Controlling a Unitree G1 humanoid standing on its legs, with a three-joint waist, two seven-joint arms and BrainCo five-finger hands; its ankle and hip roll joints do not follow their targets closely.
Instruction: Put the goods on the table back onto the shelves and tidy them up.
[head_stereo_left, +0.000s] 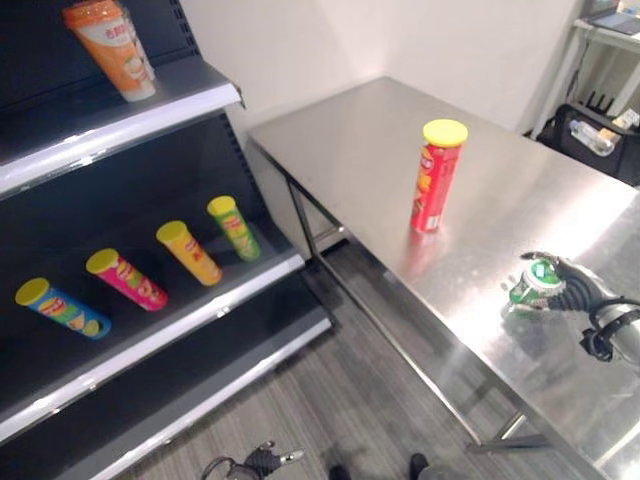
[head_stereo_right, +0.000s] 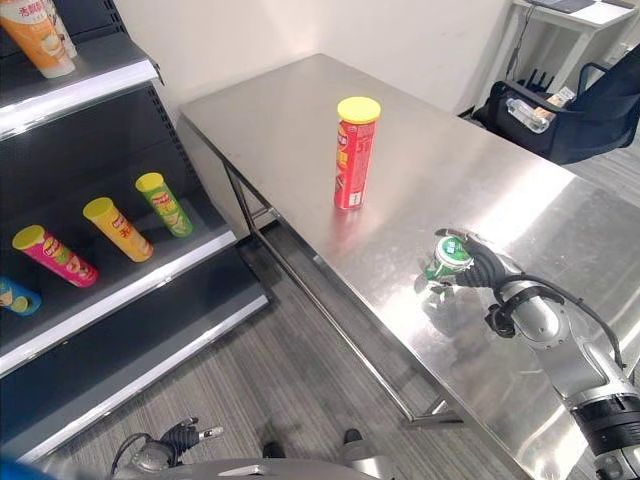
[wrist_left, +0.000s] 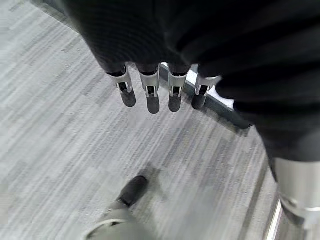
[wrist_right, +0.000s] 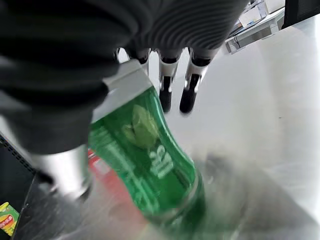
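Note:
A green bottle (head_stereo_left: 533, 283) sits low on the steel table (head_stereo_left: 350, 140) near its front edge, and my right hand (head_stereo_left: 575, 285) is closing on it, fingers over its top. In the right wrist view the green bottle (wrist_right: 145, 160) lies tilted under the palm, with the fingers (wrist_right: 172, 85) reaching past it. A red tube can (head_stereo_left: 435, 185) with a yellow lid stands upright mid-table, well apart from that hand. My left hand (wrist_left: 150, 90) hangs low over the floor, fingers straight and holding nothing.
The dark shelf unit (head_stereo_left: 150, 110) stands at the left. Several tube cans stand on its middle shelf, among them a pink tube can (head_stereo_left: 125, 278) and a green tube can (head_stereo_left: 234, 227). An orange cup (head_stereo_left: 115, 45) is on the top shelf. A black chair (head_stereo_left: 600, 135) sits behind the table.

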